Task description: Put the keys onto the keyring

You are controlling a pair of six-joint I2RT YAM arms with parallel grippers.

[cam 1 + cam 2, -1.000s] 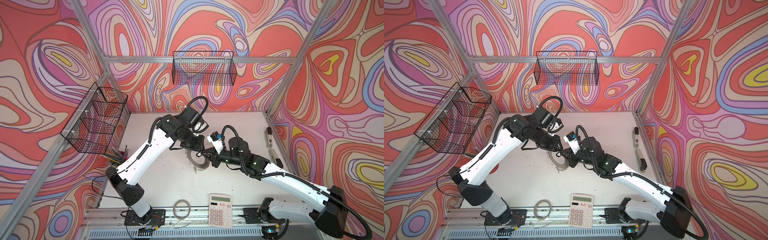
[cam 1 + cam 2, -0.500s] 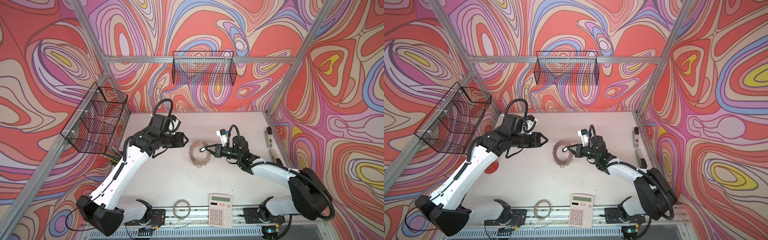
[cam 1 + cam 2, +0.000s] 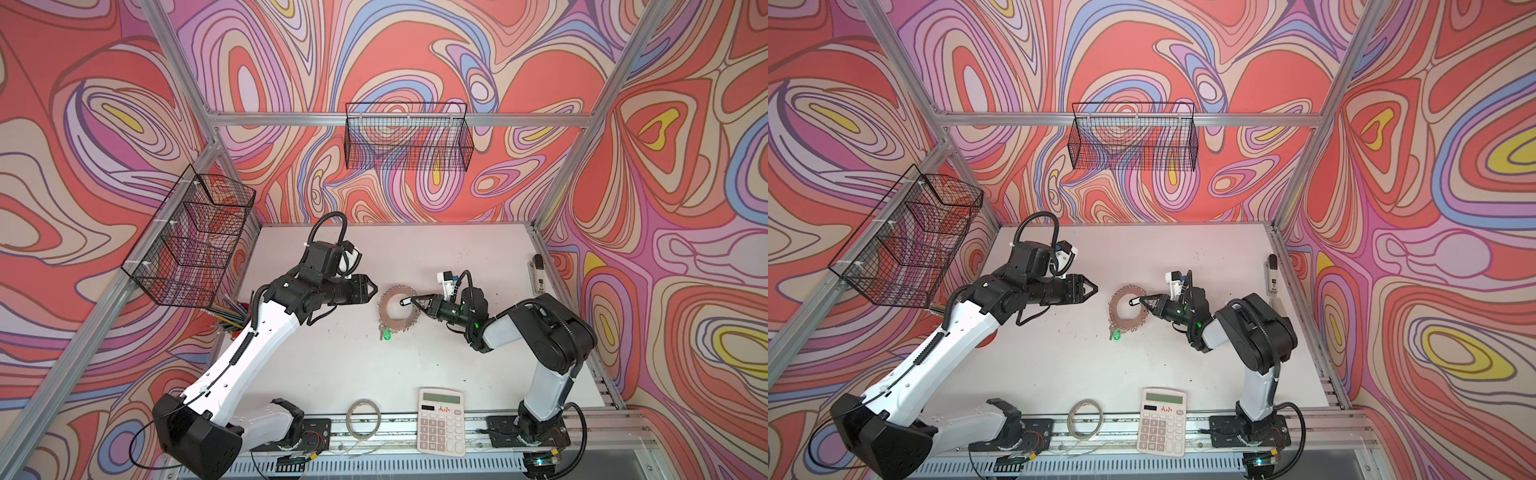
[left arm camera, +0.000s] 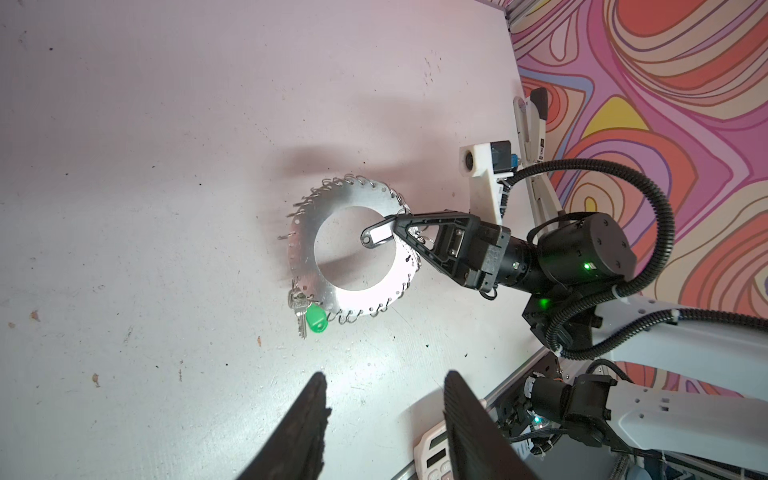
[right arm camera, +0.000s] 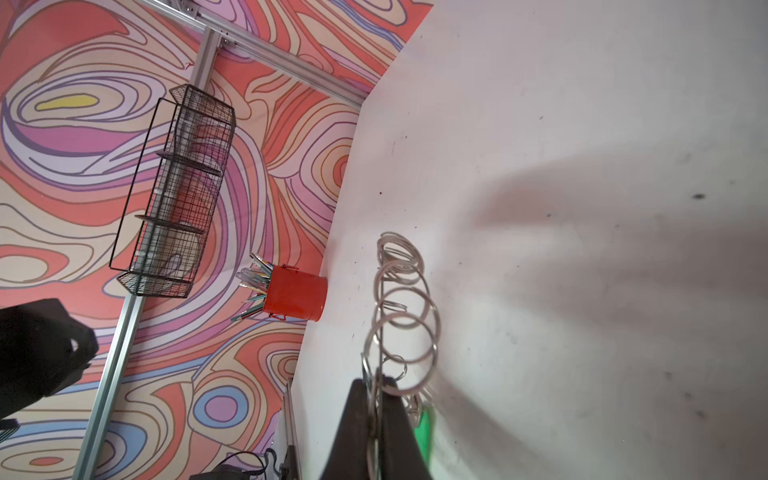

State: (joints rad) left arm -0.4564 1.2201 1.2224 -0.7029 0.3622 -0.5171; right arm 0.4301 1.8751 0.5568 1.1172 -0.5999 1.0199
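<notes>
— Our left gripper [image 3: 373,289] hangs half-open and empty near the keyring [image 4: 301,237], which our right gripper holds up by its rim. Our right gripper [image 4: 400,222] pinches the black-tagged key [image 4: 376,237] over its hole.
— Stiff, slick metal, we judge; grip at the tag. The green-tagged key [image 4: 314,318] sits on an edge loop.

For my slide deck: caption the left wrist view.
The right gripper shut on the keyring rim, black tag at its tip; green-tagged key attached at the edge; left gripper open.

Keyring [image 3: 386,309] behind calculator [image 3: 440,422] and tape roll [image 3: 349,415]
</notes>
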